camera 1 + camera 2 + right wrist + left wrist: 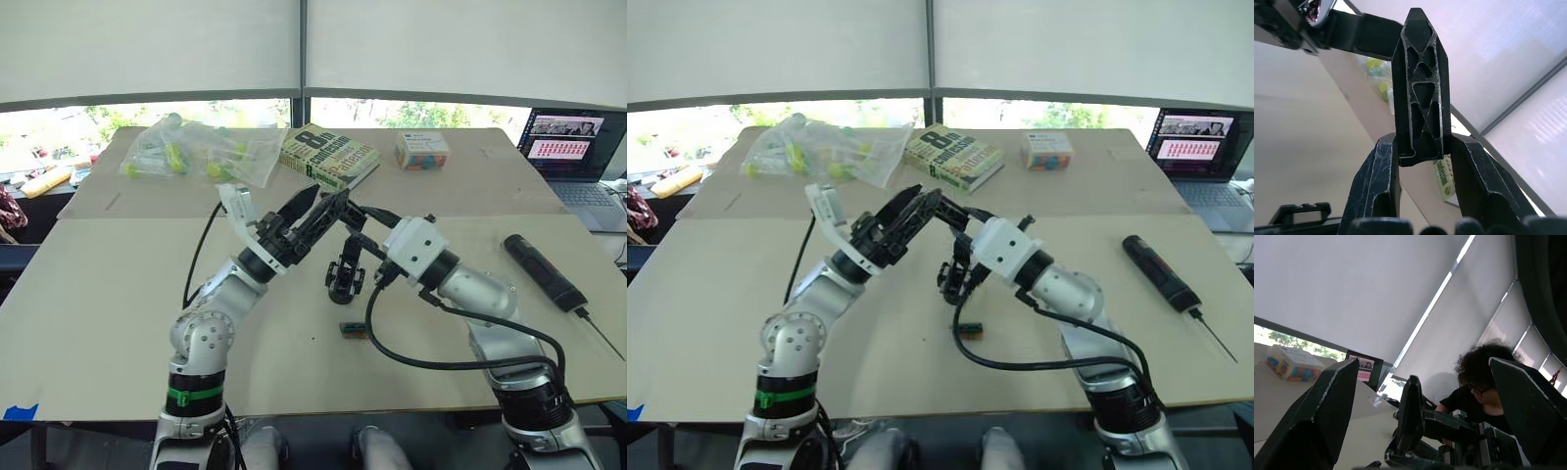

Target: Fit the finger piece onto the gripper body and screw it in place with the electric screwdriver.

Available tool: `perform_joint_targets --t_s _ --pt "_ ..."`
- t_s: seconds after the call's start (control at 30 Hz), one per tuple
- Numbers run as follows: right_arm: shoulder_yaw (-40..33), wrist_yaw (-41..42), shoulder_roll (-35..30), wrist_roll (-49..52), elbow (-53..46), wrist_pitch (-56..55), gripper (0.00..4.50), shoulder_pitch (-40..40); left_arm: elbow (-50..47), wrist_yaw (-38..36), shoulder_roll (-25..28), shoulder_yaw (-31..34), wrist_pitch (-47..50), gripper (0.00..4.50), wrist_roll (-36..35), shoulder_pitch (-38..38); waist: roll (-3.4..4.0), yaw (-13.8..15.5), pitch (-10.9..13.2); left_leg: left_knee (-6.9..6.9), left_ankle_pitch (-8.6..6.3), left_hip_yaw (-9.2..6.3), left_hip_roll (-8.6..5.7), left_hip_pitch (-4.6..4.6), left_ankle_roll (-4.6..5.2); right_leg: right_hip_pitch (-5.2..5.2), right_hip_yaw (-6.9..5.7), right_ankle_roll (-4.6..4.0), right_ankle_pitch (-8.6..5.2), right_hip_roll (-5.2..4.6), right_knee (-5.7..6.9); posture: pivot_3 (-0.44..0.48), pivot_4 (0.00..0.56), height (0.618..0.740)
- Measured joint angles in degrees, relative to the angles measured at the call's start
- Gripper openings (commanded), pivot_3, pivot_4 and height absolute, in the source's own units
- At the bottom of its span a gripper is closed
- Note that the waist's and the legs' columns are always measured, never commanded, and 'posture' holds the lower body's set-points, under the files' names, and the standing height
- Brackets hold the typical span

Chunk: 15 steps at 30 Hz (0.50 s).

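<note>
My right gripper (1420,147) is shut on the finger piece (1420,93), a black ribbed wedge held upright above the table's middle. My left gripper (312,206) is open just to its left, with its fingers (1327,401) spread to either side of the piece. It does not touch the piece. Below both, the gripper body (345,276) stands on the table (118,294), with nothing holding it. At the right side of the table lies the electric screwdriver (542,269), with its thin bit pointing toward the front edge.
A small green-brown box (353,330) lies just in front of the gripper body. At the back are a plastic bag of yellow-green items (201,152), a book (329,155) and a colourful box (422,150). A laptop (573,147) is far right. A person (1484,377) sits beyond.
</note>
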Motion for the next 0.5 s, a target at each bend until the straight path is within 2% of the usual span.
perform_joint_targets --t_s 0.07,0.2,0.23,0.33,0.5 --pt "0.00 0.00 0.02 -0.22 0.03 0.00 1.10 0.00 0.36 -0.05 -0.36 -0.05 -0.60 3.66 0.44 0.00 0.00 0.01 0.00 0.00 0.00 0.00 0.01 0.01 0.00 0.00 0.00 0.00 0.00 0.01 0.00 0.000 0.150 0.740" --pt "0.00 0.00 0.29 -1.03 0.34 0.00 1.10 0.00 0.50 -0.34 -0.90 -0.05 -1.30 1.82 1.08 0.00 0.00 0.03 0.00 0.00 0.00 -0.01 0.01 0.02 0.00 0.00 0.00 -0.01 0.00 0.01 0.00 0.000 0.150 0.740" --pt "-0.01 0.00 0.39 -1.03 0.41 -0.02 1.10 0.00 0.65 -0.34 -1.03 -0.03 -1.46 1.18 1.20 0.02 0.00 0.03 0.00 0.00 0.00 -0.01 0.01 0.01 0.00 0.00 0.00 0.00 0.00 0.01 0.00 0.000 0.150 0.740" --pt "0.05 0.20 0.57 -0.96 0.36 -0.19 1.10 0.00 1.22 -0.46 -1.07 0.10 -1.71 0.00 1.38 0.04 0.00 0.02 0.00 -0.01 0.00 -0.02 0.01 0.02 0.01 0.00 0.00 -0.01 0.00 0.02 0.00 0.000 0.150 0.740" --pt "-0.24 1.25 0.52 0.16 0.37 0.08 1.10 0.01 1.45 -1.05 -1.69 0.00 -2.18 0.00 1.55 0.39 -0.01 0.17 0.00 0.01 -0.01 -0.02 0.01 0.01 0.02 0.02 0.00 -0.01 0.00 0.02 -0.01 0.000 0.150 0.740"
